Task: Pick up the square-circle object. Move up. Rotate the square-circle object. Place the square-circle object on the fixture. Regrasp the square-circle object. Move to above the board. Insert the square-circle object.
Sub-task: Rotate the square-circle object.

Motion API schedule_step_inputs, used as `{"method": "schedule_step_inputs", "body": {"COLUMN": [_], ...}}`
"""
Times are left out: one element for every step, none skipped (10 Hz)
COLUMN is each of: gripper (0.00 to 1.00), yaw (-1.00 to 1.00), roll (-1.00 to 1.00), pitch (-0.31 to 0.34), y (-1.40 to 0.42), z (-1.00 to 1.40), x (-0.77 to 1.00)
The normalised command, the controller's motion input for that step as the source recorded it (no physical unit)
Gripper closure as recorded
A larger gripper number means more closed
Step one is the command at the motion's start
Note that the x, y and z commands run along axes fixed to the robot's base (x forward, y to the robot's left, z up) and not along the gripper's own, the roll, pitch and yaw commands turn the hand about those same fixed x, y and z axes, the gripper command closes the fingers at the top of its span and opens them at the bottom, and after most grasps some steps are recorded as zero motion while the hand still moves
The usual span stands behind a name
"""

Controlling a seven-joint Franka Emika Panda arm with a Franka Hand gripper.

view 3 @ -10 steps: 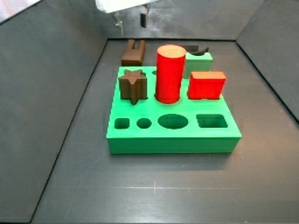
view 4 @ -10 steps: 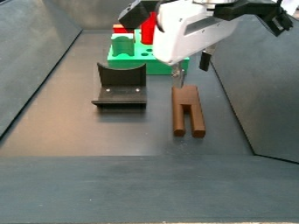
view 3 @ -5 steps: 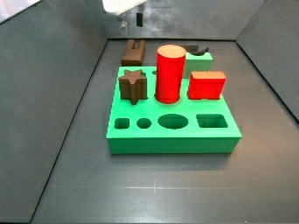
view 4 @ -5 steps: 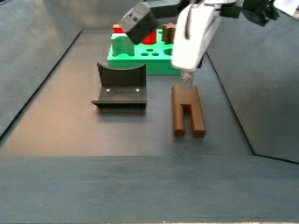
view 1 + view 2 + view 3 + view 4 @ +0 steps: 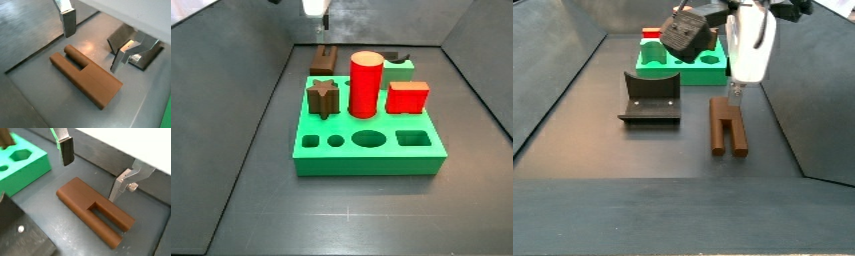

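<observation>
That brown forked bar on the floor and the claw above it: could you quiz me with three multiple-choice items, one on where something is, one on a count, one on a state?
1. Where does the square-circle object lie?
A. flat on the floor beside the fixture
B. in a hole of the board
C. on top of the red cube

2. How many holes show in the near row of the board in a side view?
A. two
B. four
C. six

3. How is the gripper?
A. shut on the red cylinder
B. shut on the square-circle object
C. open, holding nothing

Answers: 1 A, in a side view it rests on the grey floor next to the fixture. 2 B, a small square, a small round, a large round and a square hole. 3 C, in both wrist views the fingers stand apart above the square-circle object, touching nothing.
</observation>
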Motion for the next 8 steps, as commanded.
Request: {"method": "schedule_step_inputs", "body": {"gripper": [0.0,0.0,0.0,0.0,0.0,0.0,0.0,0.0], "yaw": [1.0,1.0,1.0,1.0,1.0,1.0,1.0,1.0], "roll": [0.0,0.0,0.0,0.0,0.0,0.0,0.0,0.0], "pitch": [-0.003,-0.003,-0.003,-0.003,-0.003,-0.003,-0.003,-0.004], "y": [0.0,0.0,0.0,0.0,0.0,0.0,0.0,0.0], "z": [-0.04,-0.04,-0.04,-0.04,-0.04,-0.04,-0.04,-0.04], "x": [0.03,0.03,0.03,0.03,0.03,0.03,0.03,0.03]}}
